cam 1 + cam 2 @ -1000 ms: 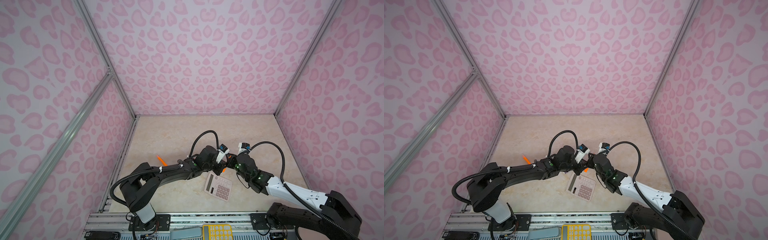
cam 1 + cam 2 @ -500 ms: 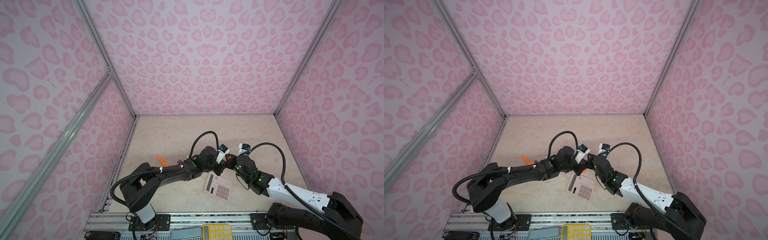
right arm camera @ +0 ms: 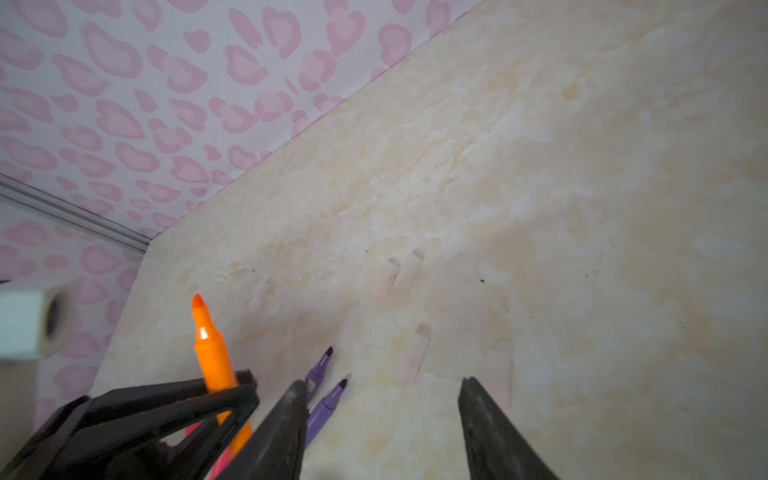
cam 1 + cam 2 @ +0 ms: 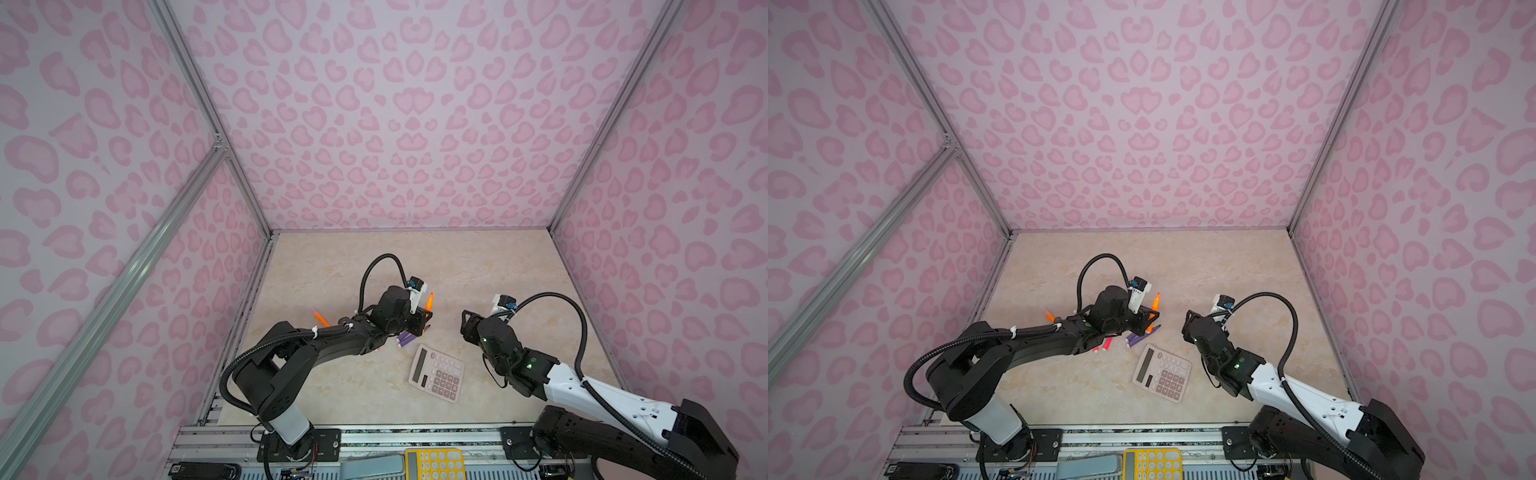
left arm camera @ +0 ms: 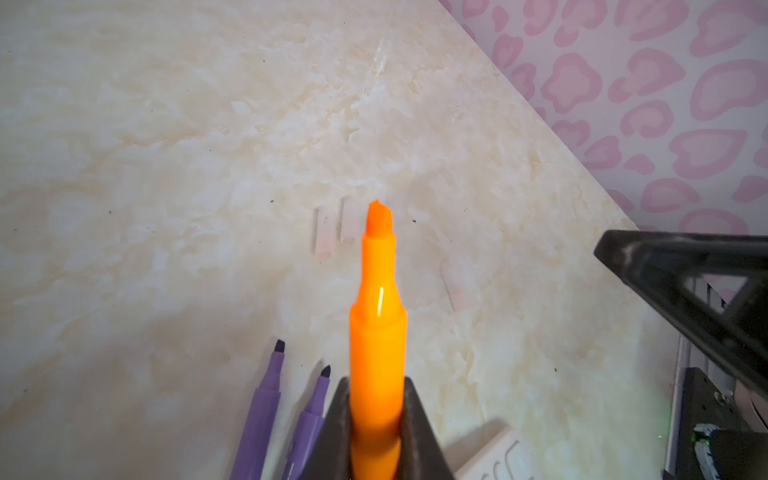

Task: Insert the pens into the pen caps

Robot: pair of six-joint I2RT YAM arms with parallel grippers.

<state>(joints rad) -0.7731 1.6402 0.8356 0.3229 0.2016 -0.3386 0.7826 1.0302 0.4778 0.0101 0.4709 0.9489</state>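
A second orange pen (image 4: 321, 319) is lying on the table (image 4: 478, 266) at the far left of the group, partly hidden behind the left arm. Just right of it and nearer, two pink-red pens (image 4: 1106, 344) are lying side by side, poking out from under that arm.

The left gripper (image 5: 376, 399) is pinching the orange pen (image 5: 377, 332) by its lower barrel, with its jaws pressed against both sides. The pen is being held off the table with its bare chisel tip pointing up and away. In both top views it is sticking out past the left gripper (image 4: 424, 318) as a bright orange spike (image 4: 1155, 302).

Under and just right of that gripper, two purple pens (image 5: 266, 399) are lying nearly parallel on the table, dark tips uncapped. Nearer and to the right, a pinkish calculator (image 4: 436, 374) is lying flat and skewed. Its keys are too small to read.

The pen caps are lying in the stretch of table between the two grippers. Two (image 5: 324, 235) are resting side by side, close together. Another (image 3: 413, 353) is lying alone nearer the right gripper. They are pale and almost blending into the marbled surface, so their count is unclear.

The right gripper (image 3: 382, 384) is hovering well right of the left one. Its jaws are spread wide, gripping nothing and touching nothing.

At the near edge, off the table, a yellow calculator (image 4: 434, 463) is sitting on the rig's rail. Its markings are not readable either.
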